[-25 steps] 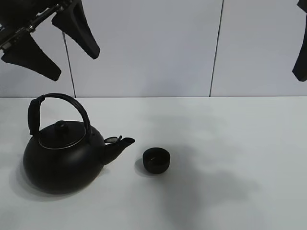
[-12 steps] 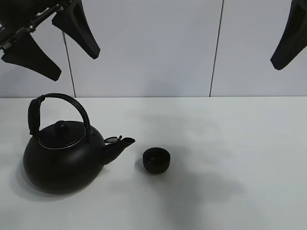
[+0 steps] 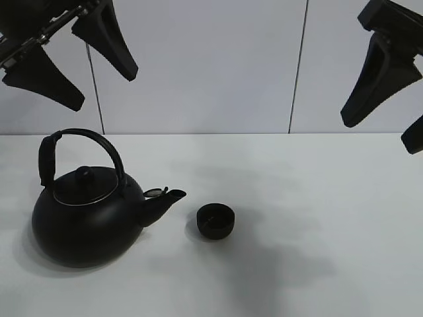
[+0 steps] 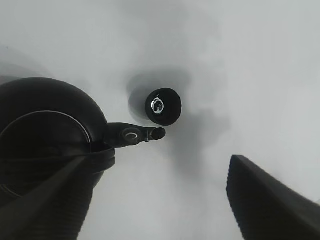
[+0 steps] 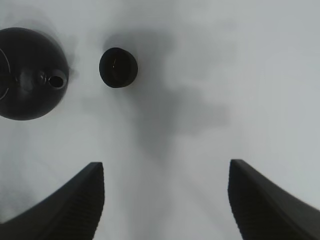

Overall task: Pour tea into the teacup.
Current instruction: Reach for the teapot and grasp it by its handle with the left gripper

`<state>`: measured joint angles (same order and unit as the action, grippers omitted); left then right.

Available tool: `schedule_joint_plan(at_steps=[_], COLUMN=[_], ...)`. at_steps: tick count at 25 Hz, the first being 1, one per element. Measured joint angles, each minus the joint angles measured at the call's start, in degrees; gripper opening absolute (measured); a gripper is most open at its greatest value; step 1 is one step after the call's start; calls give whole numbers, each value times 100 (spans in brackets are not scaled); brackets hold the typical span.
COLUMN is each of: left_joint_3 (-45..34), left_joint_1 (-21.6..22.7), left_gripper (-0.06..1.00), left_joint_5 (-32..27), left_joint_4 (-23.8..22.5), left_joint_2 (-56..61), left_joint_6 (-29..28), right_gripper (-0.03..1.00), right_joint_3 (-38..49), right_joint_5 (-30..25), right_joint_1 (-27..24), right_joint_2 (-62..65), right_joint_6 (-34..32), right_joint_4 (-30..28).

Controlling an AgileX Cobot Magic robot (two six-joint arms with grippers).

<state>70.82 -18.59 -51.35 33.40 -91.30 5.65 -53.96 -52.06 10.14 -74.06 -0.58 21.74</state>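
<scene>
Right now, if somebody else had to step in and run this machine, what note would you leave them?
Left end effector: open, empty, high above the kettle.
Right end effector: open, empty, high at the right side.
Kettle: upright on the table, lid on, spout toward the teacup, not touching it.
Teacup: upright just beside the spout.
Done: nothing grasped so far.
Left: take the kettle by its handle, lift, tip the spout over the teacup, pour, set it down.

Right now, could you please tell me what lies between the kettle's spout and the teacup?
Nothing: only bare white table separates the spout from the teacup, as the exterior high view shows.
</scene>
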Motion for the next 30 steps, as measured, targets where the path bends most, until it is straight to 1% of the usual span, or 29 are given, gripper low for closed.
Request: schedule_joint_plan(at_steps=[3,11,13,17,20,22,24,26,28,30], left_joint_3=[0,0,0,0,0,0,0,0,0,-22], left_joint_1=[0,0,0,0,0,23,103,154,157,157], left_gripper=[54,54,54,54,54,54,55,59,62,63], left_joint_5=[0,31,153,625,673,596,456,337,239,225], left_joint_4=[0,0,0,0,-58,-285,-664,-1179,-1584,-1853], left_joint_2=[0,0,0,0,0,0,0,0,12,112], left_joint_6=[0,0,0,38,222,222,179,113,89,96], right_gripper=[48,48,48,48,48,48,48,48,48,48], right_joint_3=[0,0,0,0,0,0,0,0,0,0], right_joint_5=[81,86,99,243,305,353,362,362,373,385], right_joint_1=[9,9,9,9,9,9,9,9,9,9], right_joint_2=[0,0,0,0,0,0,0,0,0,0], right_joint_6=[0,1,1,1,1,1,1,1,1,1], right_joint_4=[5,14,14,19,18,18,18,18,18,18])
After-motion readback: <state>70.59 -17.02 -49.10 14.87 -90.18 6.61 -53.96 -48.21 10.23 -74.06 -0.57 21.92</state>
